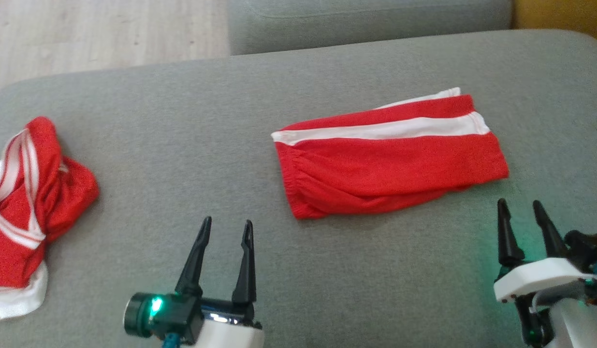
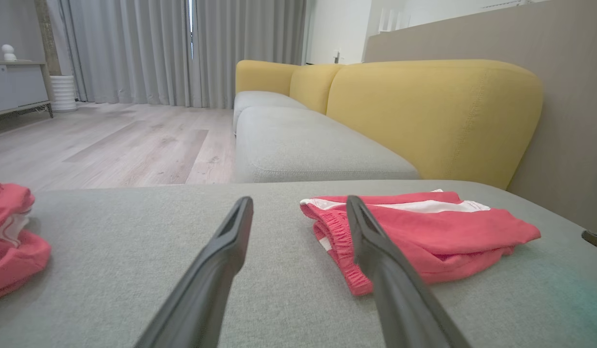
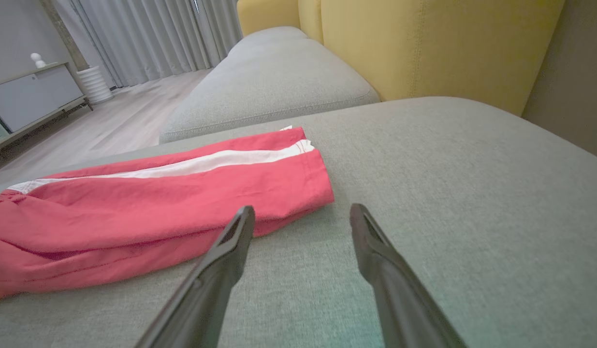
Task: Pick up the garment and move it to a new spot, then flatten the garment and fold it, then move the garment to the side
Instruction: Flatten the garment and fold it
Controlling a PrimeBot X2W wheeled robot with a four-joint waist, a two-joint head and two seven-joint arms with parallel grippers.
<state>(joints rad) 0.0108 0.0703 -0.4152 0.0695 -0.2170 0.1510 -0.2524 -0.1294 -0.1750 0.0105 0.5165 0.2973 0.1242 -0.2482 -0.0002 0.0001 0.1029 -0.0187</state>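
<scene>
Bare cushion (image 1: pixel 182 159) between folded shorts (image 1: pixel 390 159) and crumpled garment (image 1: pixel 27 208), yellow backrest (image 2: pixel 433 111) beyond

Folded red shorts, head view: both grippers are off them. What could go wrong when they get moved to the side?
1. The folded shorts lie in loose layers, bulging along the near edge; a pinch by the open left gripper or right gripper on the top layer alone would likely undo the fold.
2. Moved left, they could run into the crumpled garment there.
</scene>
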